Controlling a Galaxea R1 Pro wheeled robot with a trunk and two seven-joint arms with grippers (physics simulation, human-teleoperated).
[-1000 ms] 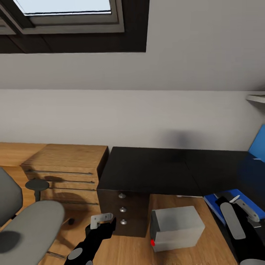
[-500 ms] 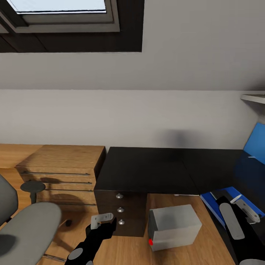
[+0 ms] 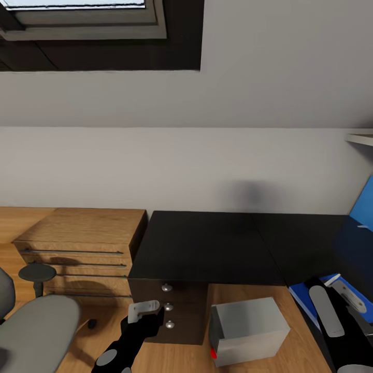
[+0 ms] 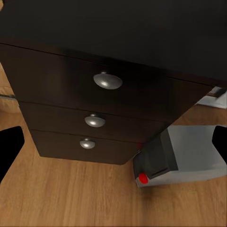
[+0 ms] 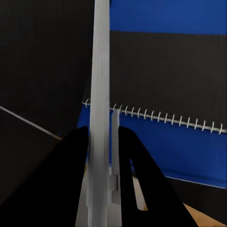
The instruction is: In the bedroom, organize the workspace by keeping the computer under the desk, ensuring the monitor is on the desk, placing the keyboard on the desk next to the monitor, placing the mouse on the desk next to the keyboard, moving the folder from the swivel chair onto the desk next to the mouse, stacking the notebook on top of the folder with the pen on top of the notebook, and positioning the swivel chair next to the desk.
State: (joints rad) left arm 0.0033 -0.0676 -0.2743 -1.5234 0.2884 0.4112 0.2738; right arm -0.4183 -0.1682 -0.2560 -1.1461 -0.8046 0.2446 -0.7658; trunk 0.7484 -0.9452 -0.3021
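The black desk [image 3: 207, 243] stands against the wall, its top bare but for the blue folder and notebook at right. The grey computer [image 3: 251, 329] sits on the floor beside the drawer unit [image 3: 181, 311], at the desk's front edge. My left gripper [image 3: 147, 308] hangs open before the drawer knobs [image 4: 108, 80]. My right gripper [image 5: 103, 130] is shut on the pen [image 5: 100, 94], above the blue folder [image 5: 161, 146]. A dark sheet with a white spiral edge, apparently the notebook [image 5: 165, 75], lies across the folder. The swivel chair [image 3: 36, 331] is at lower left. Monitor, keyboard and mouse are out of view.
A light wooden dresser [image 3: 77, 243] stands left of the desk, with the chair's armrest [image 3: 36, 272] in front of it. A blue wall panel [image 3: 364, 204] and a shelf [image 3: 360, 138] are at far right. A skylight [image 3: 77, 15] is overhead. Wood floor lies between chair and computer.
The whole picture has shifted, so the camera has moved: desk, dresser and chair now sit further left and lower. Both grippers keep their places in the picture and their states.
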